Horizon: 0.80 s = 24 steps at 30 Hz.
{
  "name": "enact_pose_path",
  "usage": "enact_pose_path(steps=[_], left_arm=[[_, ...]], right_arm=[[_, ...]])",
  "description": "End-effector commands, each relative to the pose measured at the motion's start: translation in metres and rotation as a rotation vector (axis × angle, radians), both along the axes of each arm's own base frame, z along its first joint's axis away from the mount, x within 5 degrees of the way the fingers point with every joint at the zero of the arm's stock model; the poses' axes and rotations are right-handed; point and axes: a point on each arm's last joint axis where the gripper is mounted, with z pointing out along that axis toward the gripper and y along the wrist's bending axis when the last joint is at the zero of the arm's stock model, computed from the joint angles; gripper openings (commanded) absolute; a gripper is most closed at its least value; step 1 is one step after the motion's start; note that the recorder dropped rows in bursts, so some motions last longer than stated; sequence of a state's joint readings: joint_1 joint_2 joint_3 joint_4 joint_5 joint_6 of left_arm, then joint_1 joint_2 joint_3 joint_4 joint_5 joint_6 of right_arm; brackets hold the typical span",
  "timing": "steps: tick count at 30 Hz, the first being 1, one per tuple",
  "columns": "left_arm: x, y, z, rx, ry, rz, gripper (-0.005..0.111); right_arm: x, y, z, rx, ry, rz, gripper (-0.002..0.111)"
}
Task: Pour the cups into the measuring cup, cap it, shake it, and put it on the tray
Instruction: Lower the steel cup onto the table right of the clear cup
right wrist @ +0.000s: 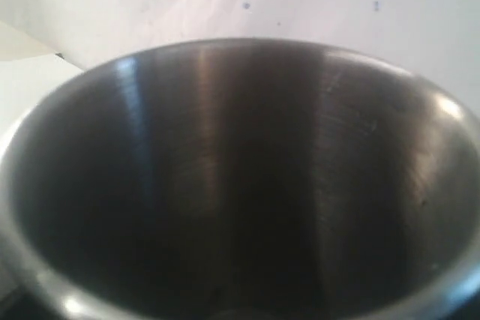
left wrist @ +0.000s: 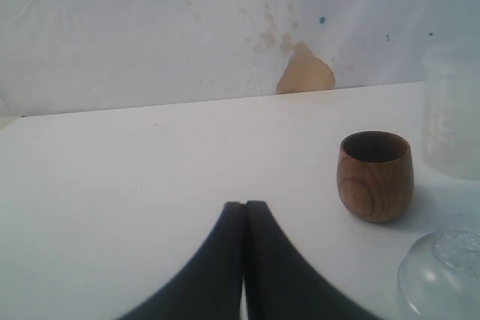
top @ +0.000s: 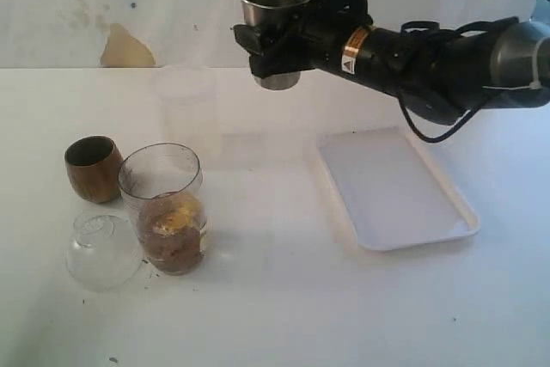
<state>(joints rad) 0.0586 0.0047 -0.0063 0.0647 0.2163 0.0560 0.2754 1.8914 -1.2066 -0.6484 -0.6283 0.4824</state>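
Grips steel tumbler (top: pixel 266 2) upright in right gripper (top: pixel 277 47), mouth up, long axis vertical, high beyond tray's (top: pixel 395 186) far corner.

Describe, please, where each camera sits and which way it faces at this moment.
Exterior: off the arms, looking down across the white table toward the wall; shows the right arm, its right gripper holding the steel tumbler aloft.
Left wrist: low over the table, facing the stained wall; the left gripper, shut, shows.
Right wrist: peering into the steel tumbler's mouth; no gripper clearly shows.
Shared: exterior and left wrist both see the wooden cup and dome lid.
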Motion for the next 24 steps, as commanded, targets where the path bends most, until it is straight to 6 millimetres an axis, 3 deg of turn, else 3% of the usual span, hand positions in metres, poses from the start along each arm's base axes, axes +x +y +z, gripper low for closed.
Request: enact_pose_path(steps=[1,5,11,17,24], left_arm=[[0.0,0.0,-0.001,0.007,-0.011,0.003,0.0],[0.0,0.0,-0.001,0.007,-0.011,0.003,0.0],[0.0,0.0,-0.001,0.007,-0.011,0.003,0.0],[0.0,0.0,-0.001,0.007,-0.011,0.003,0.0],[0.0,0.0,-0.001,0.007,-0.011,0.003,0.0]], right_arm=[[0.005,-0.015,-0.014,0.041,0.017,-0.015,0.0],[0.014,-0.01,-0.055,0.04,0.02,0.029,0.0],[0.019,-0.008,-0.092,0.01,0.059,0.039,0.0],[0.026,-0.007,-0.112,-0.016,0.062,0.043,0.0],[0.025,-0.001,-0.125,0.079,-0.004,0.105,0.0]])
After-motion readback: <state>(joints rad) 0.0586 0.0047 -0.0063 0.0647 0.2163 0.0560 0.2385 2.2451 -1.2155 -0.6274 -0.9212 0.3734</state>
